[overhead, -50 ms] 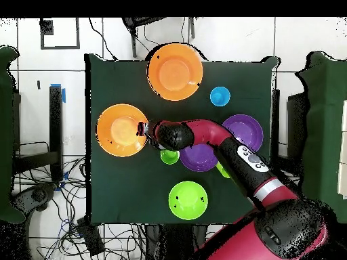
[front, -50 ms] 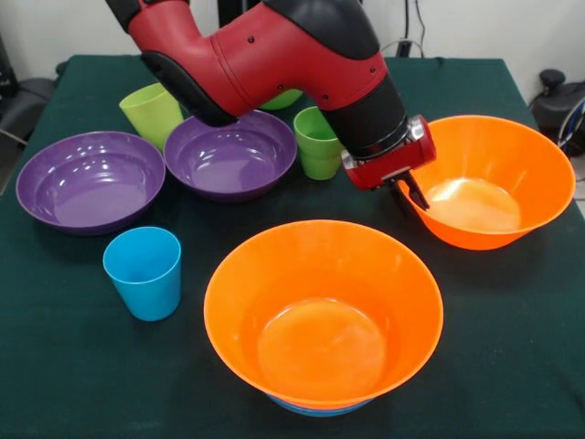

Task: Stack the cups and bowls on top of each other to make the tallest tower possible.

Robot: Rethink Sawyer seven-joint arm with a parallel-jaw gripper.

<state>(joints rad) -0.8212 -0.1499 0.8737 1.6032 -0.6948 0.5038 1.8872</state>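
My gripper (front, -50 ms: pixel 410 194) (overhead, -50 ms: pixel 143 128) is low at the left rim of the right orange bowl (front, -50 ms: pixel 535 160) (overhead, -50 ms: pixel 112 135). Whether it holds that rim does not show. A second orange bowl (front, -50 ms: pixel 265 283) (overhead, -50 ms: pixel 175 71) stands at the front, nested in a blue bowl (front, -50 ms: pixel 315 409) of which only the edge shows. Two purple bowls (front, -50 ms: pixel 90 180) (front, -50 ms: pixel 229 154) sit side by side on the left. A sky blue cup (front, -50 ms: pixel 143 272) (overhead, -50 ms: pixel 219 96) stands in front of them. The ridged green cup (front, -50 ms: pixel 316 142) (overhead, -50 ms: pixel 169 156) is beside my wrist. The yellow-green cup (front, -50 ms: pixel 152 113) stands behind the purple bowls.
A green bowl (overhead, -50 ms: pixel 188 200) (front, -50 ms: pixel 283 99) lies near the robot's side of the table, mostly hidden by the arm in the front view. The dark green cloth (front, -50 ms: pixel 73 366) covers the table. The arm (overhead, -50 ms: pixel 203 135) reaches over one purple bowl (overhead, -50 ms: pixel 198 157).
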